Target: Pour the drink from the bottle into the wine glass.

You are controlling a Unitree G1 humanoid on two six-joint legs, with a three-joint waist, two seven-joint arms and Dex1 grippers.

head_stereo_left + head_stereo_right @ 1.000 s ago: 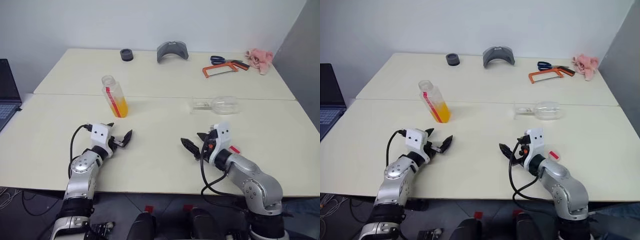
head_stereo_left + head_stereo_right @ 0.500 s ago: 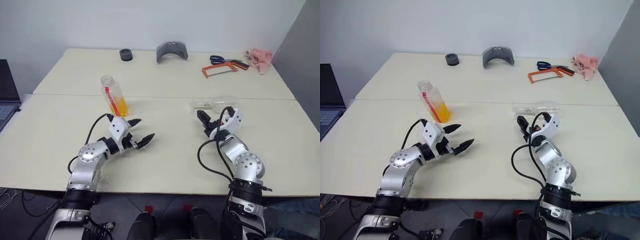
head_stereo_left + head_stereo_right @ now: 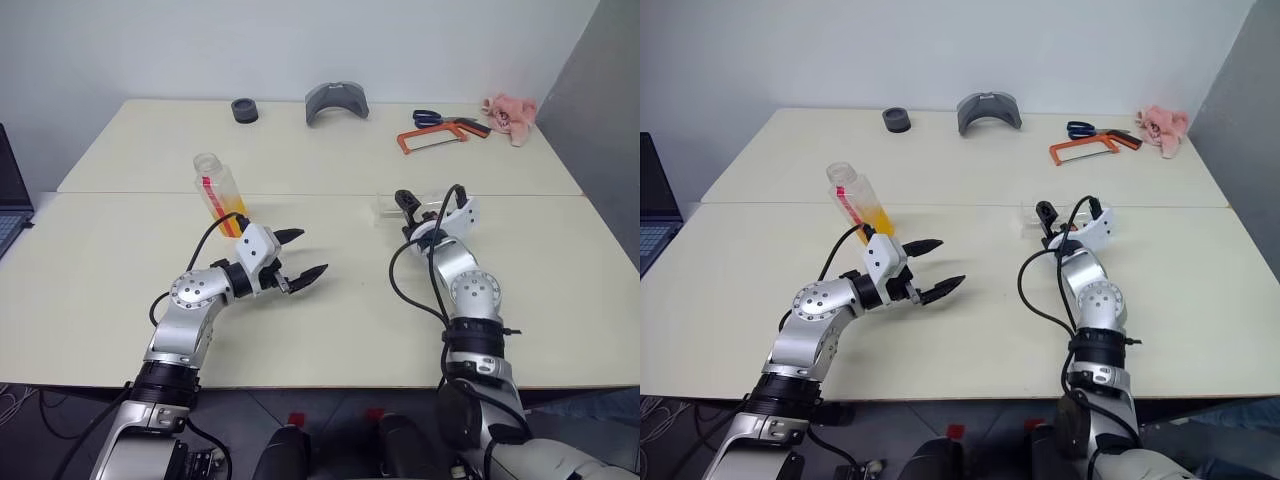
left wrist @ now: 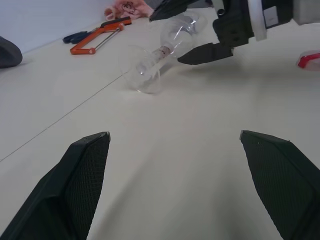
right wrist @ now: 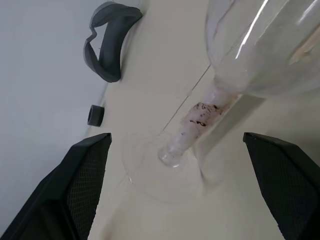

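On counter (image 3: 330,330): wine glass (image 4: 165,47) toppled, bottle (image 3: 221,193) untouched; left gripper (image 3: 298,254), right gripper (image 3: 412,212) wide open, empty; pouring unstarted.

No text, brand or number can be read — the bottle (image 3: 222,194) carries a red-and-white label strip, its print too small to make out.

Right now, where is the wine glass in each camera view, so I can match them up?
Head views: wine glass lying on its side, right of centre, at the right gripper.
Left wrist view: upper middle, right gripper beside it.
Right wrist view: close up, stem between the fingers.
Shared landmark: orange hacksaw.
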